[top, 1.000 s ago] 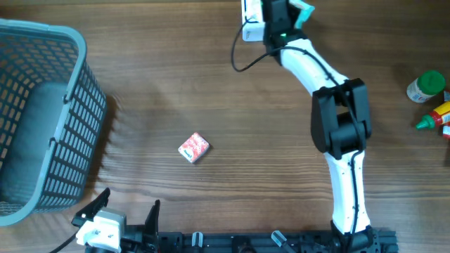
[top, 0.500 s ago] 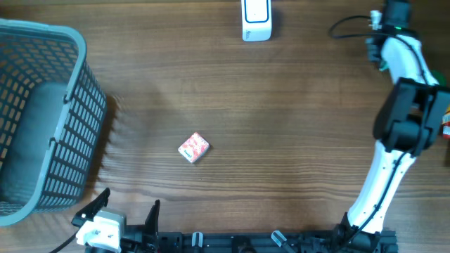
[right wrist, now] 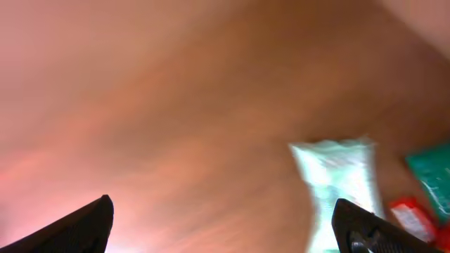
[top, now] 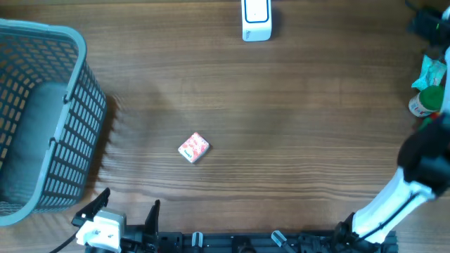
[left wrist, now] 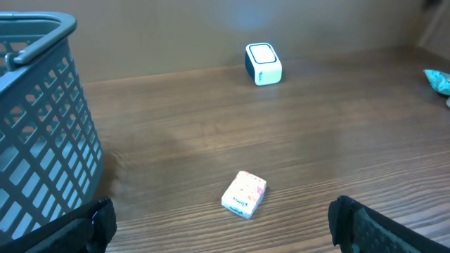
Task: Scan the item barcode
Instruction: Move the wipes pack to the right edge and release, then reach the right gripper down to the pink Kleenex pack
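I judge the scan hasn't started: the small box (top: 194,148) lies mid-table, well apart from the scanner (top: 256,20) at the far edge. My left fingers (left wrist: 380,228) and right fingers (right wrist: 77,232) are spread wide and empty.

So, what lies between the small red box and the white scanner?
Nothing: only bare wooden table lies between the small red box and the white scanner, as the overhead view and the left wrist view both show.

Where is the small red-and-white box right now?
Overhead view: the small box lies on the table left of centre, right of the basket, nearer the robot than the white scanner.
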Motion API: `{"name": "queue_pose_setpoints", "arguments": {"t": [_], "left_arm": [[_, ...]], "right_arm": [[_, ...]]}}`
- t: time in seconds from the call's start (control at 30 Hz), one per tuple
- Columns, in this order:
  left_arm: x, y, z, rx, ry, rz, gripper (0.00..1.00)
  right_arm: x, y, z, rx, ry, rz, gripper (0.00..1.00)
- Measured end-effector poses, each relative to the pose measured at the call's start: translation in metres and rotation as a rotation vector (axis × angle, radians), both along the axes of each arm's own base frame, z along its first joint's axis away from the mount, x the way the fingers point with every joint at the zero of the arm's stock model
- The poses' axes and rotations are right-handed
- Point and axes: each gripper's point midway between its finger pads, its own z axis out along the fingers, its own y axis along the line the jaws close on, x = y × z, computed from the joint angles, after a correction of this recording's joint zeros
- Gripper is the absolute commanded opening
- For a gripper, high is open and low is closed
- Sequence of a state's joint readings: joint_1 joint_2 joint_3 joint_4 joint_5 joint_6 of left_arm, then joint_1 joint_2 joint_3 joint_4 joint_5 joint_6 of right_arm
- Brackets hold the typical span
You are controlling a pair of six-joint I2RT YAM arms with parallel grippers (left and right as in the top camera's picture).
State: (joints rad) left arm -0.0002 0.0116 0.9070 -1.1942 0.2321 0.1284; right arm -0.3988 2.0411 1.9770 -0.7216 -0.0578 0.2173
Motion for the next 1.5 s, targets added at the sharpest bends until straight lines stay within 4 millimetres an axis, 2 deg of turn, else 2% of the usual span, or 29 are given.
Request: {"name": "queue_pose_setpoints", "arguments": {"t": [0.03, 0.07, 0.1, 0.13, 0.17, 0.2, 0.3, 0.4, 0.5, 0.57, 0.67, 0.73, 0.77, 0.87, 0.9, 1.1, 1.33, 1.4, 1.5], "left_arm": [[0.000, 0.000, 0.000, 0.000, 0.000, 0.000, 1.00], [0.000, 0.000, 0.000, 0.000, 0.000, 0.000, 1.00], [0.000, 0.000, 0.000, 0.000, 0.000, 0.000, 1.00], [0.000, 0.000, 0.000, 0.000, 0.000, 0.000, 1.00], [0.000, 0.000, 0.000, 0.000, 0.000, 0.000, 1.00], [0.000, 0.000, 0.000, 0.000, 0.000, 0.000, 1.00], [0.000, 0.000, 0.000, 0.000, 0.000, 0.000, 1.00], [0.000, 0.000, 0.000, 0.000, 0.000, 0.000, 1.00], [0.000, 0.000, 0.000, 0.000, 0.000, 0.000, 1.00], [0.000, 0.000, 0.000, 0.000, 0.000, 0.000, 1.00], [0.000, 0.000, 0.000, 0.000, -0.001, 0.000, 1.00], [0.000, 0.000, 0.000, 0.000, 0.000, 0.000, 1.00], [0.000, 0.000, 0.000, 0.000, 0.000, 0.000, 1.00], [0.000, 0.000, 0.000, 0.000, 0.000, 0.000, 1.00], [0.000, 0.000, 0.000, 0.000, 0.000, 0.000, 1.00], [0.000, 0.000, 0.000, 0.000, 0.000, 0.000, 1.00], [0.000, 0.000, 0.000, 0.000, 0.000, 0.000, 1.00], [0.000, 0.000, 0.000, 0.000, 0.000, 0.000, 1.00], [0.000, 0.000, 0.000, 0.000, 0.000, 0.000, 1.00]], "right_arm": [[-0.004, 0.028, 0.027, 0.064, -0.048, 0.032, 1.00], [-0.010, 0.072, 0.070, 0.120, -0.122, 0.127, 1.00], [-0.020, 0.101, 0.079, 0.180, -0.105, 0.175, 1.00], [-0.029, 0.124, 0.079, 0.228, -0.072, 0.209, 1.00], [-0.040, 0.148, 0.070, 0.281, -0.006, 0.238, 1.00], [-0.053, 0.191, 0.044, 0.352, 0.112, 0.289, 1.00], [-0.086, 0.260, -0.006, 0.430, 0.355, 0.355, 1.00], [-0.107, 0.322, -0.023, 0.427, 0.452, 0.468, 1.00], [-0.118, 0.387, -0.035, 0.390, 0.450, 0.618, 1.00], [-0.139, 0.434, -0.055, 0.364, 0.476, 0.729, 1.00], [-0.156, 0.482, -0.079, 0.341, 0.443, 0.844, 0.95], [-0.163, 0.499, -0.092, 0.346, 0.430, 0.871, 0.88], [-0.173, 0.505, -0.104, 0.356, 0.455, 0.865, 0.84], [-0.213, 0.514, -0.140, 0.386, 0.574, 0.813, 0.68], [-0.231, 0.520, -0.149, 0.391, 0.619, 0.814, 0.67], [-0.269, 0.558, -0.147, 0.455, 0.665, 0.813, 0.59], [-0.284, 0.566, -0.163, 0.475, 0.676, 0.592, 0.58], [-0.279, 0.570, -0.170, 0.490, 0.656, 0.567, 0.52], [-0.272, 0.576, -0.181, 0.503, 0.636, 0.542, 0.48]]}}
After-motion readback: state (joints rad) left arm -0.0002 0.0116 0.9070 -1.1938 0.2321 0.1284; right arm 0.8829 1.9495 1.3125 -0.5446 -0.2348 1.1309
